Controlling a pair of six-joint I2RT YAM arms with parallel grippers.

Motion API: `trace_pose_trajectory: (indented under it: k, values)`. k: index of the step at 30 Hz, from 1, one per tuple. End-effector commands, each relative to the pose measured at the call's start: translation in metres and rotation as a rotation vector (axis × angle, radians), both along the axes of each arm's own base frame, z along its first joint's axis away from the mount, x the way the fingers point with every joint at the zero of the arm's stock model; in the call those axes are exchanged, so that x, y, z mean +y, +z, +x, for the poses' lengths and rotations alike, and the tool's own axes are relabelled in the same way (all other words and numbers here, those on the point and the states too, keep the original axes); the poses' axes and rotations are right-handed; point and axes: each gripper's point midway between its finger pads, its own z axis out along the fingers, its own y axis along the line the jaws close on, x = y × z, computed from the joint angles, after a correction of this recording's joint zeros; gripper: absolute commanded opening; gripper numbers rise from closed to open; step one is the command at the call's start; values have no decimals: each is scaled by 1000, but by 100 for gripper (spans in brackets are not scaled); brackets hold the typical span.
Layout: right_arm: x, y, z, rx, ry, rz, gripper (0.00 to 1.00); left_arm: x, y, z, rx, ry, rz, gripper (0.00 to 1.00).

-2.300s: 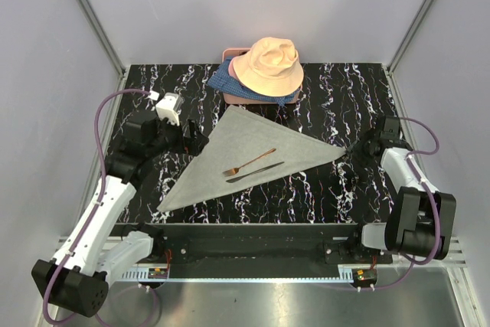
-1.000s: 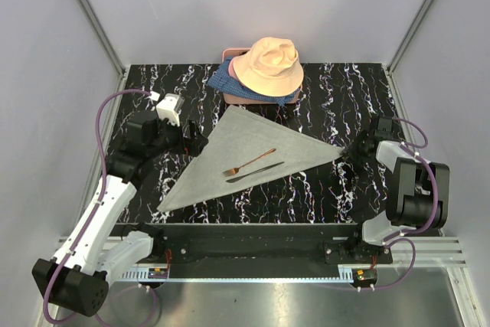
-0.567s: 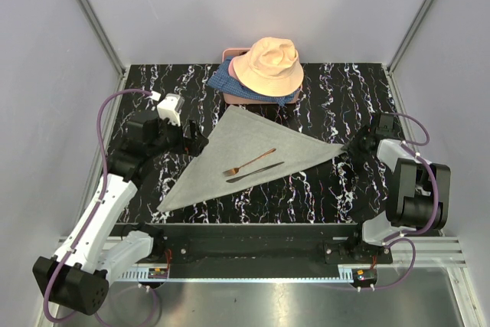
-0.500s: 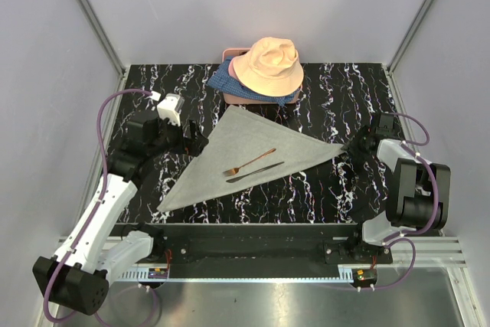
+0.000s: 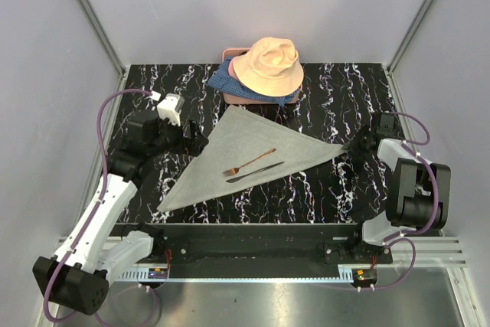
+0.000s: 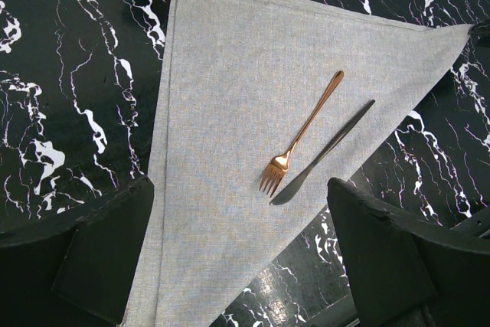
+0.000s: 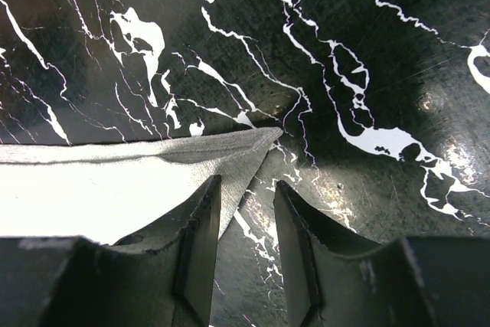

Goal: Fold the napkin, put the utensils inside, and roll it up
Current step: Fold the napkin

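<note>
- The right claw [image 7: 246, 189] sat low on the bench [image 7: 383, 51], jaws part-open and gripping nothing; its arm had re-posed while the claw kept its place.
- The napkin [image 7: 107, 181] tip lay just ahead of the jaw gap, its edge running under one finger, so a pinch looked near.
- The left claw [image 5: 195, 143] hung wide open by the napkin's left edge, unmoved.
- The fork [image 6: 302, 132] and knife [image 6: 325, 151] rested side by side on the folded triangle, so only rolling seemed left.
- The hat [image 5: 268, 65] stayed at the far edge.
</note>
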Motion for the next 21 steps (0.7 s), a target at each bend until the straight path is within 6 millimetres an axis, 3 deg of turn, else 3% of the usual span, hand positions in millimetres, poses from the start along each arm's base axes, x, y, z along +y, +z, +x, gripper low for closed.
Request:
trace_pose_trajectory:
  k: [1,14,21]
  values:
    - [-11,17,18,-66,-1,-37,42,1,7,6,-40,5,10,99]
    - [-14,-5,21,-23,-5,-36,41,1,7,6,-42,4,9,99]
    - [-19,-16,17,12,-29,-42,34,1,7,6,-42,4,9,99]
